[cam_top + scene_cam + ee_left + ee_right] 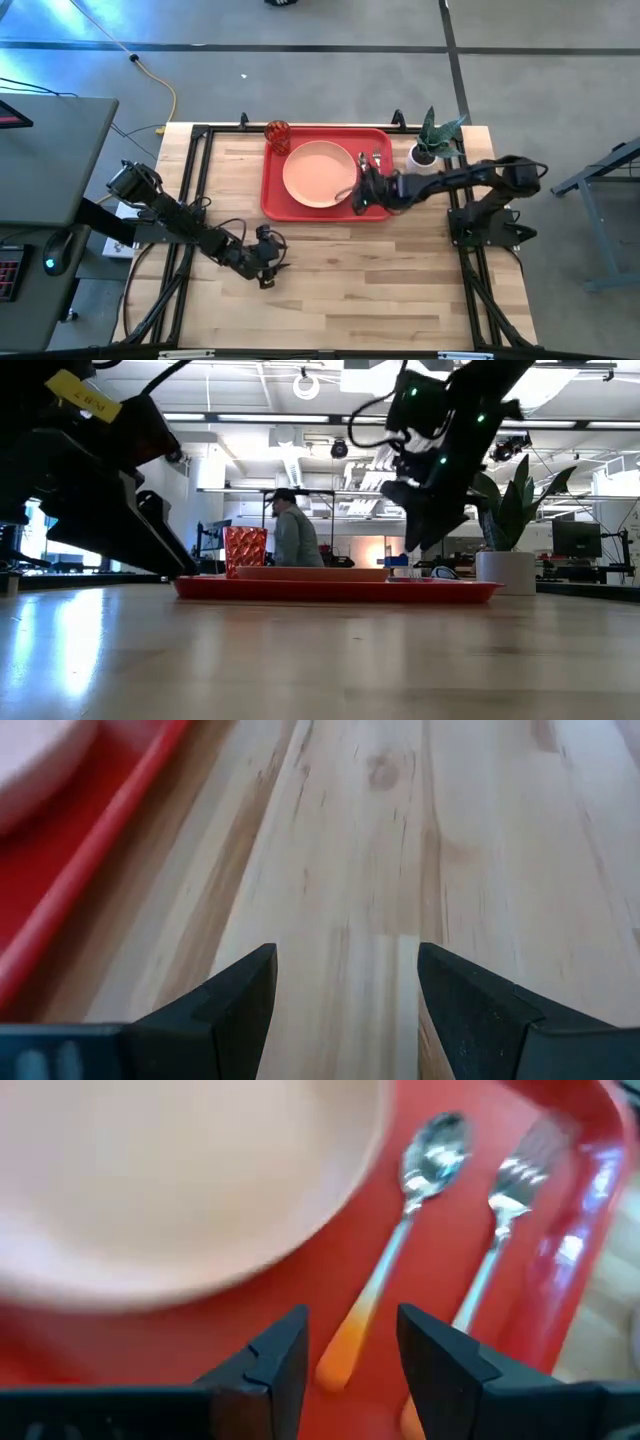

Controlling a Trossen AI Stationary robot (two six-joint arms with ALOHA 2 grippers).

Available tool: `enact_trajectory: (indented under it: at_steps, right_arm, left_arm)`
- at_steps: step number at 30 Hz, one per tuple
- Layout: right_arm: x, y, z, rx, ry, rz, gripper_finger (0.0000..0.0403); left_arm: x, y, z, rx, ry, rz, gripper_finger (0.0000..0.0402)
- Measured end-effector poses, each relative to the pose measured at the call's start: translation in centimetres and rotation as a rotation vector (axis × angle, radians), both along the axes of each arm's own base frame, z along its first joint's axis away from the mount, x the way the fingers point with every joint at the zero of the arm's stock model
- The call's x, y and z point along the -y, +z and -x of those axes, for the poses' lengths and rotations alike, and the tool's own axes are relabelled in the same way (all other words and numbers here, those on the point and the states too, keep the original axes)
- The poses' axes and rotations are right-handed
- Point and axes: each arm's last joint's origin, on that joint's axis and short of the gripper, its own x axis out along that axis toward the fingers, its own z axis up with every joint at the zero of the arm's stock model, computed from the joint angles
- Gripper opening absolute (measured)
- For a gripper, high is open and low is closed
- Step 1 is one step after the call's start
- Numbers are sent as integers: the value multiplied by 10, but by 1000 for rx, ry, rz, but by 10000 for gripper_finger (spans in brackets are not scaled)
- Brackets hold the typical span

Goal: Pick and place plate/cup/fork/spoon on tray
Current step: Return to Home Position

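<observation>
The red tray (275, 195) lies at the table's far middle. On it are the peach-pink plate (318, 175), the red-orange cup (277, 135) at its far left corner, and the spoon (420, 1190) and fork (510, 1200) side by side along its right part. My right gripper (352, 1345) is open and empty. It hovers above the tray's near right part, over the spoon's orange handle end, and touches nothing. The low view shows it (425, 540) clear of the tray. My left gripper (272, 262) is open and empty over bare wood, nearer the front, left of centre.
A white pot with a green plant (425, 150) stands just right of the tray at the far edge. Bare wood spreads across the table's near half. A person (295, 530) stands in the room beyond the table.
</observation>
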Motion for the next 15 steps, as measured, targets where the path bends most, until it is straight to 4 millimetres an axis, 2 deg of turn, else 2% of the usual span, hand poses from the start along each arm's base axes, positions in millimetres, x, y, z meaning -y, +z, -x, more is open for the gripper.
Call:
enact_trajectory:
  at_steps: [5, 9, 12, 15]
  right_arm:
    - [-48, 9, -1, 18, 213, 7, 144]
    - [-82, 13, 0, 43, 376, 28, 144]
    - [-100, 15, 0, 51, 481, 61, 144]
    - [-109, 16, -1, 48, 580, 88, 144]
  left_arm:
    - [-1, 8, -7, 90, -14, -84, 232]
    - [-10, 17, -19, 166, -65, -121, 230]
    - [-21, 25, -32, 228, -218, -90, 214]
    - [-37, 36, -43, 337, -259, -82, 180]
